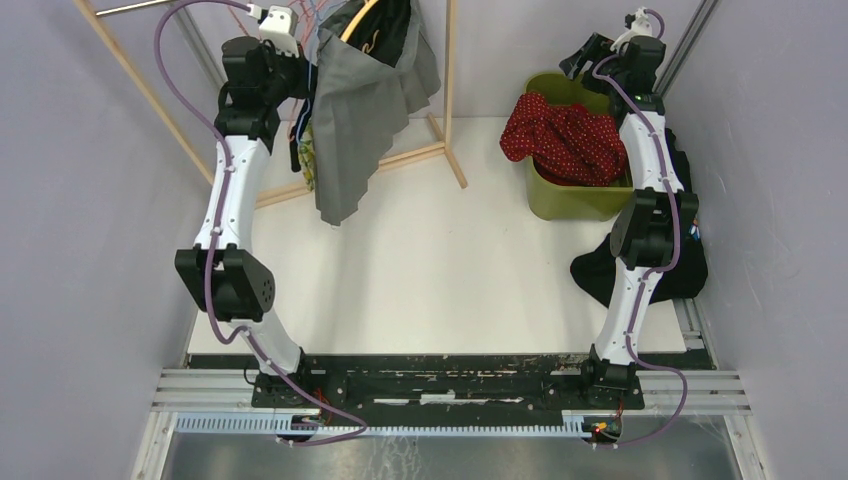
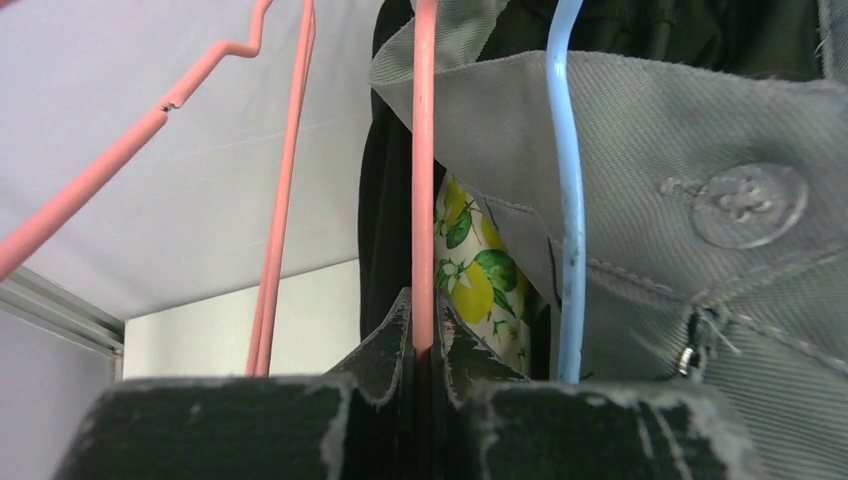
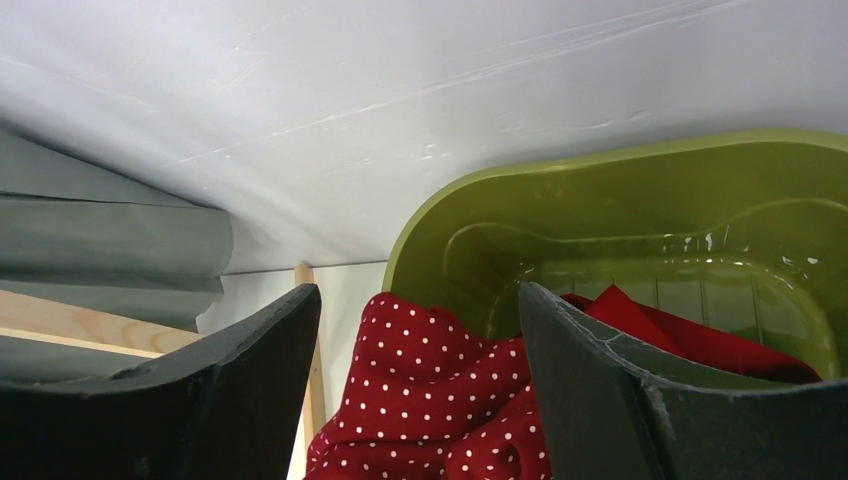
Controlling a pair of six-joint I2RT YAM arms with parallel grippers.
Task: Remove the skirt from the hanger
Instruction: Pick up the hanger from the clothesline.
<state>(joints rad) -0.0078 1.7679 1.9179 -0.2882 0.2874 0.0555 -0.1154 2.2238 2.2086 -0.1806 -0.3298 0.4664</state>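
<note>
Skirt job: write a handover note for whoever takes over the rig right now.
Left tool: shut on a pink hanger wire.
Right tool: open, holding nothing, facing the green bin with red dotted cloth.
Grey skirt: hanging on the wooden rack, a blue hanger wire against its waistband.
Done: hanger gripped.
Left: free the skirt from the hanger.

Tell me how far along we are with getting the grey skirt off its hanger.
Early. Done: the left gripper is shut on a pink hanger wire at the rack. In hand: nothing is off yet; the grey skirt hangs there, a blue wire crossing its waistband. Left: freeing the skirt. The right gripper is open by the green bin, holding nothing.
</note>
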